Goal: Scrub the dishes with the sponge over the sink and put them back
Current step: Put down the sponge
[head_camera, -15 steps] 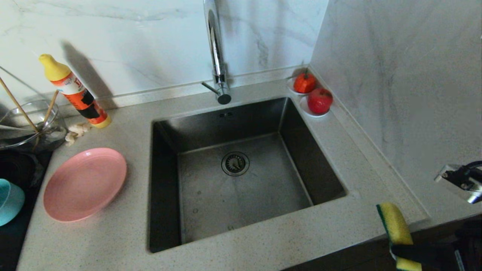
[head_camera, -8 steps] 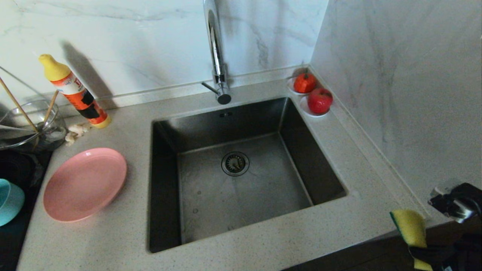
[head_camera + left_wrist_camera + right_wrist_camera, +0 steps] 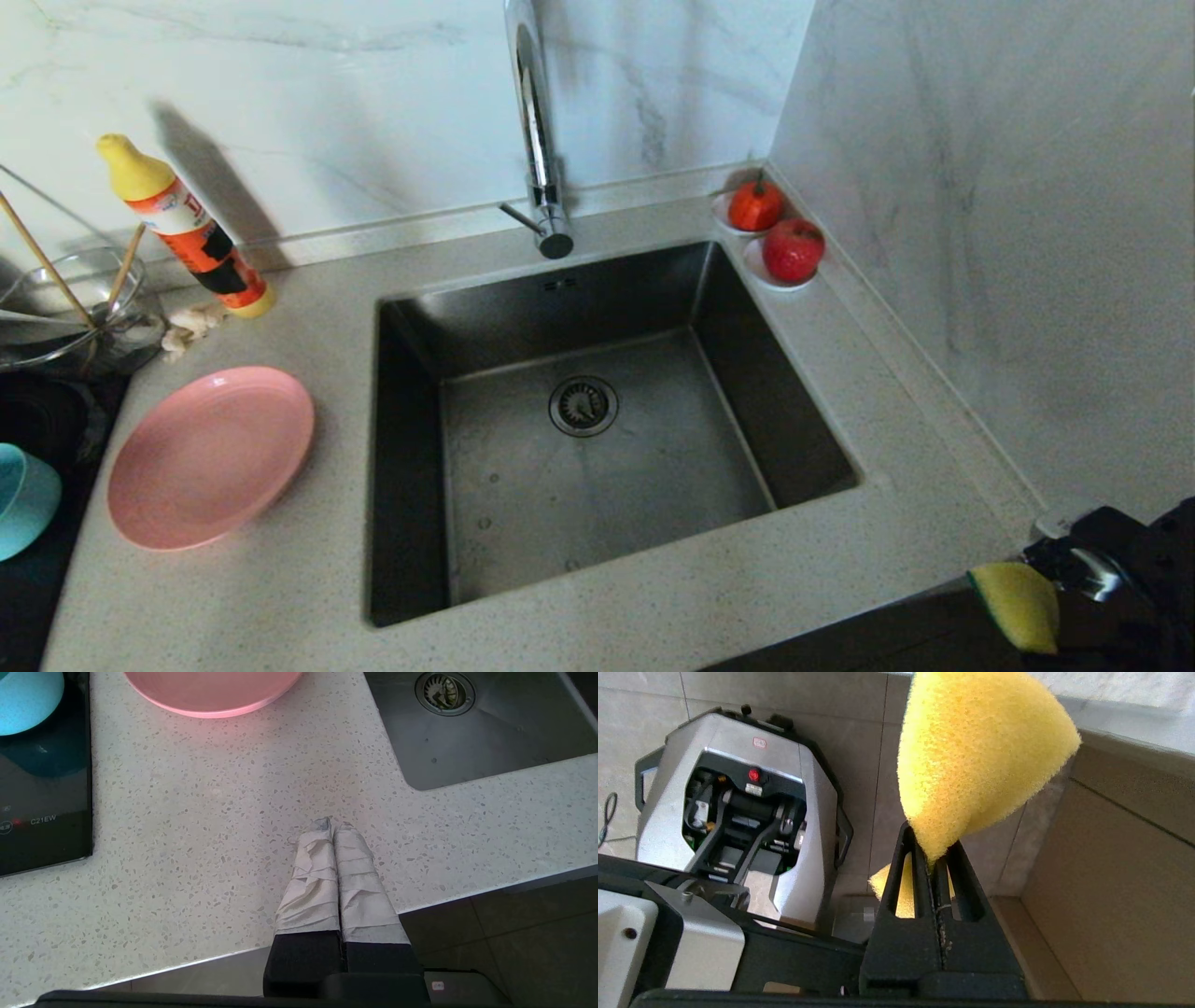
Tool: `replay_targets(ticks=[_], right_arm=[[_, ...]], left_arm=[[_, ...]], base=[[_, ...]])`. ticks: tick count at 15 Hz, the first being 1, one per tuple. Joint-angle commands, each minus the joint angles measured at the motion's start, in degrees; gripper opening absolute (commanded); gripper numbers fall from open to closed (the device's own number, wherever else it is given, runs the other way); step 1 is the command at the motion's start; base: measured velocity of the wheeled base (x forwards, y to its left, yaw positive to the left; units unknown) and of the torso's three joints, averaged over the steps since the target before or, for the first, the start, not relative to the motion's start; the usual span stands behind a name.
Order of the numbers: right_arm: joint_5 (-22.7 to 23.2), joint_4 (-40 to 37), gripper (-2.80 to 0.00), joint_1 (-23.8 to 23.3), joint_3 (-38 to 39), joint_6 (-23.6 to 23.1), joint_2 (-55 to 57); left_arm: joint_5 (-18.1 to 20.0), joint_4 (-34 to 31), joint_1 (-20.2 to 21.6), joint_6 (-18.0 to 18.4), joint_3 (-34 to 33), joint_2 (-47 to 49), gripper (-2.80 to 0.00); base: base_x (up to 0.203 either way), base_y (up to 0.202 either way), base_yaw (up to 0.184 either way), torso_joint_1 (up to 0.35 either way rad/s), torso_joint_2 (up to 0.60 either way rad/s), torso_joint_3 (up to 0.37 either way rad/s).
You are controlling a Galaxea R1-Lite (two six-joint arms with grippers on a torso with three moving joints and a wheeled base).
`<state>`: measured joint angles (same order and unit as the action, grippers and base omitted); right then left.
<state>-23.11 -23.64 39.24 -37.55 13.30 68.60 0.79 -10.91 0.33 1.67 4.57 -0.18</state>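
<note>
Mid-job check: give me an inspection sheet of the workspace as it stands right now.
Surface: speckled countertop around the sink; basin holds nothing, strainer in drain.
Job's things: pink plate on the counter left of the sink; teal bowl on the black cooktop; chopsticks standing in the glass bowl; sponge pinched in the right gripper.
Clutter: detergent bottle, two red fruits on saucers.
Grippers: right gripper shut on sponge, off the counter's front right corner; left gripper shut, holding nothing, over the front counter.
Cables: thin black cable on the floor near the robot base.
Surroundings: marble walls, chrome tap.
</note>
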Motion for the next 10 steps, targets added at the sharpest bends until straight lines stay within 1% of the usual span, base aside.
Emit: replay_targets(ticks=[1,2,5,7,10], right_arm=[[-1.2,5.4,-2.80,0.0,2.3,0.1,2.4],[-1.9,7.2,-2.80,0.0,3.4,0.0,3.0],[-2.1,8.1,-2.80,-1.5,3.5,0.2,5.4],[-2.4,12.1,-2.80,-2.6,3.9,0.1,8.2],[-2.5,15.2,-2.80,-4.1,3.8,0.2,12.0]], left_arm=[[0.0,-0.1,0.0,0.0,0.0,0.1,-2.80],[0.0,-0.1,0.0,0.0,0.0,0.1,-2.80],[0.0,-0.1,0.0,0.0,0.0,0.1,-2.80],[0.0,-0.1,0.0,0.0,0.0,0.1,-2.80],[0.0,-0.1,0.0,0.0,0.0,0.1,-2.80]], base=[[0.000,0.000,0.000,0.000,0.00,0.000],[0.000,0.000,0.000,0.000,0.00,0.000],[0.000,0.000,0.000,0.000,0.00,0.000],[0.000,0.000,0.000,0.000,0.00,0.000],[0.000,0.000,0.000,0.000,0.00,0.000]])
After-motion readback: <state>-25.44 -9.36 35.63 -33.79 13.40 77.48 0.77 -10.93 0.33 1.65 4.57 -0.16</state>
